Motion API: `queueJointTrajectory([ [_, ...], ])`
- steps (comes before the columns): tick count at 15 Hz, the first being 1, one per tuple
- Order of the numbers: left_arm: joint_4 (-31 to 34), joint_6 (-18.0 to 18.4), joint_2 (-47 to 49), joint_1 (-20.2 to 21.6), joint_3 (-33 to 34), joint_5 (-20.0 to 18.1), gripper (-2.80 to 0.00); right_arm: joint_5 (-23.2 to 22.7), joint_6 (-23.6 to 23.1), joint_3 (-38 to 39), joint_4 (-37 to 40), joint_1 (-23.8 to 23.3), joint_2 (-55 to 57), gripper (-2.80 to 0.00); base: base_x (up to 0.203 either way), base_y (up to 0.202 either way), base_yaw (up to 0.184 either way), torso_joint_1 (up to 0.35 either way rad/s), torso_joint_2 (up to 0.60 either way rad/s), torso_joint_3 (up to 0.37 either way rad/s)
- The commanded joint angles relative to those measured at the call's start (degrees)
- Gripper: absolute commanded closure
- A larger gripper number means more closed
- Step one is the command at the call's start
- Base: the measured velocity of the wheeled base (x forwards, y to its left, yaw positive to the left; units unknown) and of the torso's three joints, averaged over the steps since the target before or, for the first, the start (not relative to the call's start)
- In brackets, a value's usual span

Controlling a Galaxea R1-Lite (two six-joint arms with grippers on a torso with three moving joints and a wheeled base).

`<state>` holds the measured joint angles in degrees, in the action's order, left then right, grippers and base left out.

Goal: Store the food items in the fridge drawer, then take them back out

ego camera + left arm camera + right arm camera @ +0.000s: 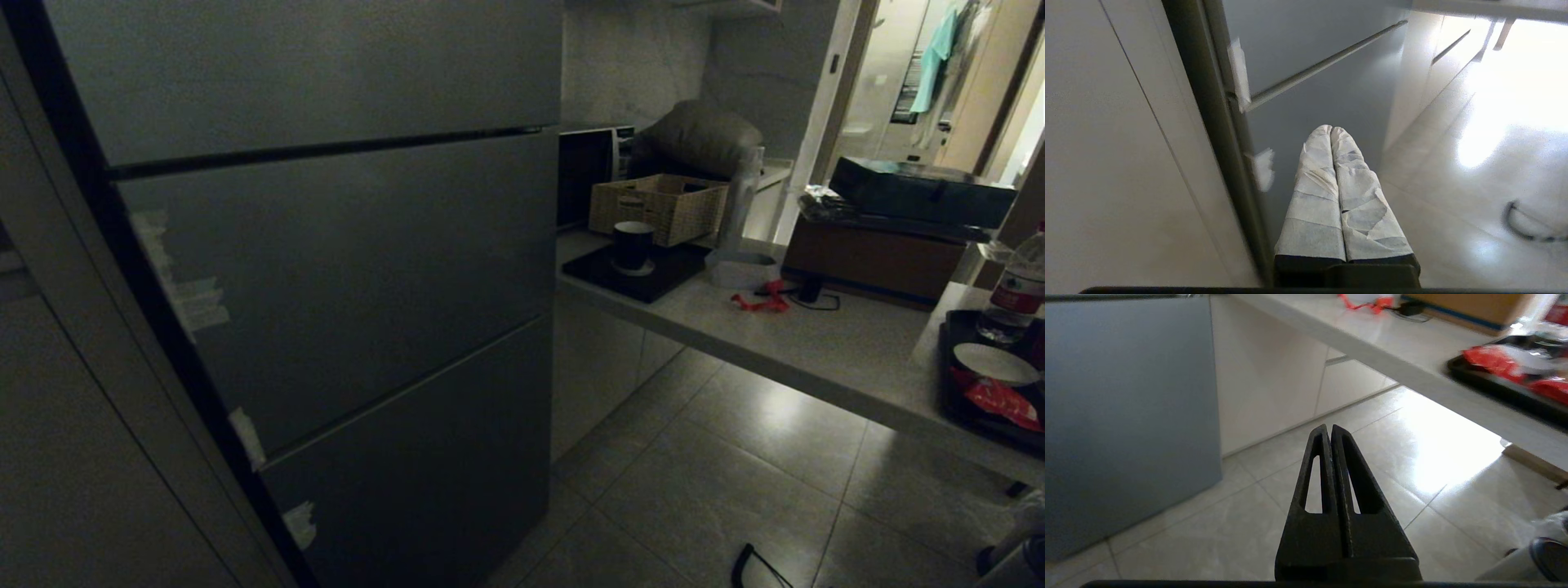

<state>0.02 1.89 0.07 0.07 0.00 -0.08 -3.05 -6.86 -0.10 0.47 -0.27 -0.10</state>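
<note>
Nothing is being held by either arm right now. The left gripper point(1332, 130), wrapped in white tape, is being pointed low at the fridge point(326, 269) front with its jaws pressed together, empty. The right gripper point(1328, 428) is being held over the tiled floor point(1412, 457), jaws also closed tight on nothing.

Further out, the fridge is being kept fully closed, so the fridge drawer can't be seen, with bits of white tape point(1240, 75) stuck along its door edge. The food items can't be made out either.

Beyond that, the worktop point(816, 343) is being taken up by a black tray point(955, 384) with a white plate point(996, 363), a dark mug point(633, 245), a wicker basket point(657, 208) and a red scrap point(761, 302).
</note>
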Motion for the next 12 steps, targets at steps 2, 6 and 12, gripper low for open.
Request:
queueJointTrajectory([
  [2, -0.1, -2.1, 0.0, 0.0, 0.0, 0.3, 0.0, 0.3, 1.1, 0.0, 0.0, 0.0, 0.1, 0.0, 0.001, 0.001, 0.049, 0.005, 0.0, 0.003],
  [6, -0.1, -2.1, 0.0, 0.0, 0.0, 0.3, 0.0, 0.3, 1.2, 0.0, 0.0, 0.0, 0.0, 0.0, 0.001, -0.008, 0.166, 0.004, 0.01, 0.002],
  [12, -0.3, -1.0, 0.1, 0.0, -0.9, 0.2, 0.0, 0.8, 1.3, 0.0, 0.0, 0.0, 0.1, 0.0, 0.0, -0.004, 0.155, 0.0, 0.0, 0.002],
])
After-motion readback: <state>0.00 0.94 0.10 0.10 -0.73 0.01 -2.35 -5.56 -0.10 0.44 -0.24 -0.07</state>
